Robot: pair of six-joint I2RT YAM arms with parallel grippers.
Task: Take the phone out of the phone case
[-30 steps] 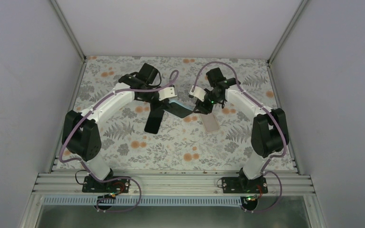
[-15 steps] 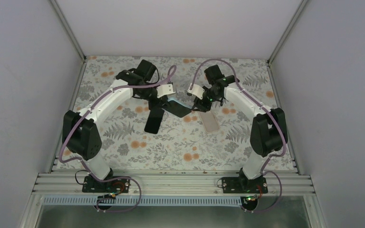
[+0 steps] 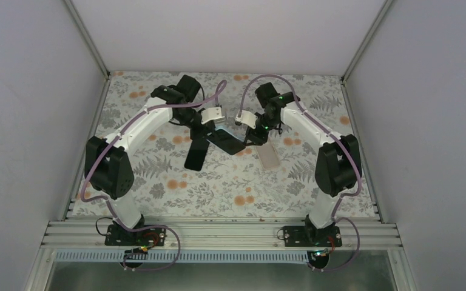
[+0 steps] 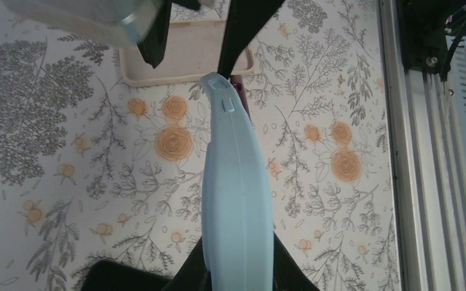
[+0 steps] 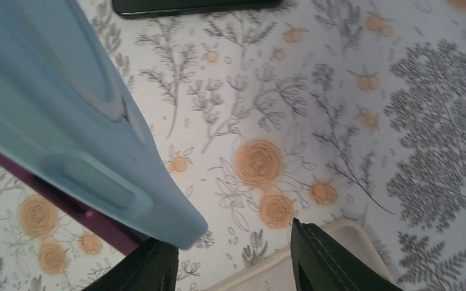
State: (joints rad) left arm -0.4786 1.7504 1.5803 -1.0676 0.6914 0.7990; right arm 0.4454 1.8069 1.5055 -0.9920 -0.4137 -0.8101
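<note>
Surroundings: plain white walls (image 3: 230,36) close in three sides; a metal rail (image 3: 218,233) runs along the near edge.
Bench (image 3: 176,194): covered with a floral cloth of grey ferns and orange blooms.
Left arm (image 3: 145,124): reached forward and inward to the middle of the bench, a purple cable looped along it.
Right arm (image 3: 309,124): reached in from the other side, so that the two wrists are brought close together over the far middle.
Case (image 4: 236,200): a light-blue shell, held clear of the cloth between the two wrists, with one long edge turned to the left wrist camera.
Phone (image 3: 227,142): seated in the case, seen from above as a dark flat face; a purple strip (image 5: 100,223) is seen along the blue shell.
Black slab (image 3: 195,154): laid flat on the cloth just below the left wrist, apart from the held case.
Beige tray (image 3: 269,156): laid flat on the cloth below the right wrist, near the case's far end.
Left jaws: closed narrow on the near end of the case, a dark finger (image 4: 188,276) seen on either side of it.
Right jaws: set about half apart at the case's far corner, bare cloth showing between the fingers (image 5: 334,260); contact with the case cannot be told.
</note>
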